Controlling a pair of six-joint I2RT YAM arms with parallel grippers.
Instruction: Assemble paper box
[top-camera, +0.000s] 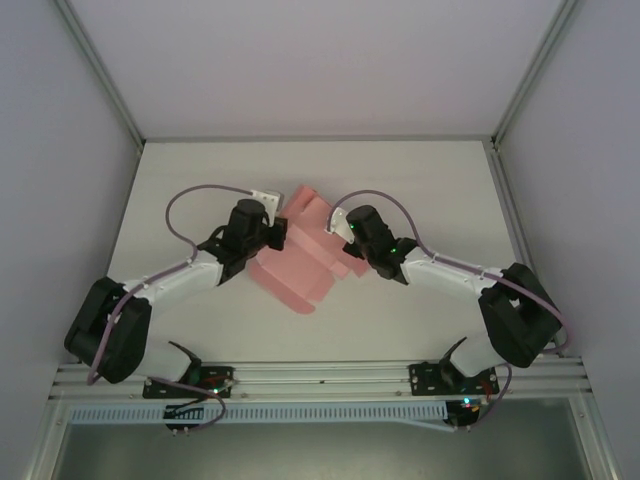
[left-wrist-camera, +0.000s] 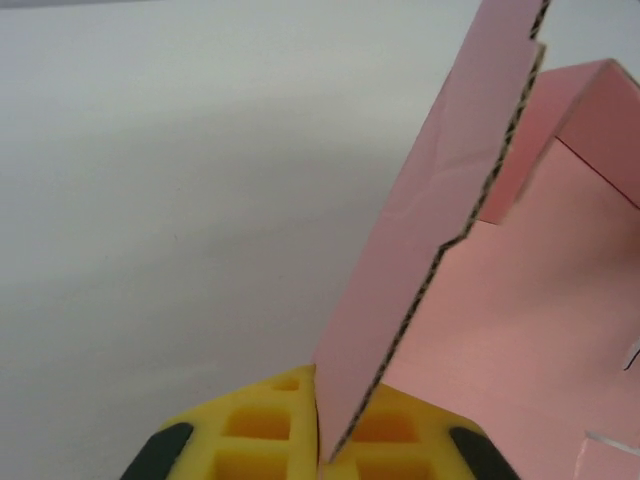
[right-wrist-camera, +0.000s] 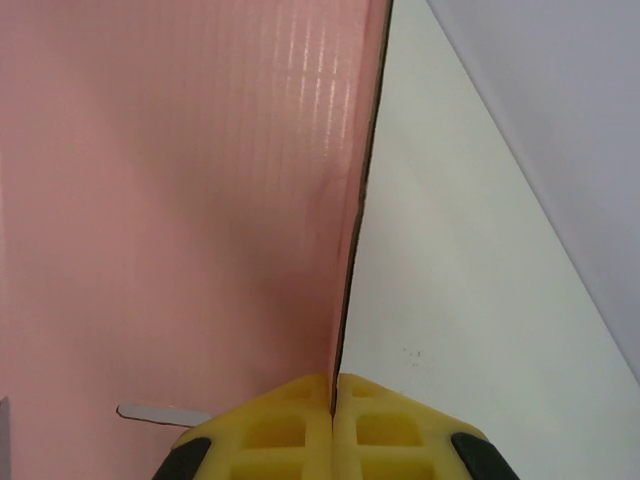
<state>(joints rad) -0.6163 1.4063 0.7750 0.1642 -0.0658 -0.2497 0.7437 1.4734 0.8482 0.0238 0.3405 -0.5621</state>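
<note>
**A:** Where is the box?

**B:** A pink, die-cut corrugated-card paper box (top-camera: 300, 262), partly folded, is held up over the middle of the white table (top-camera: 430, 190), between the two arms.

**A:** And the grippers?

**B:** The left gripper (left-wrist-camera: 325, 435) is clamped on a raised side flap, its yellow pads (left-wrist-camera: 262, 425) pinching the card's edge. The right gripper (right-wrist-camera: 333, 400) is closed on the opposite wall's edge in the same way.

**A:** Why both sides?

**B:** Probably so each arm holds one wall up, with the base held off the table, so the creases cannot spring open.
</note>
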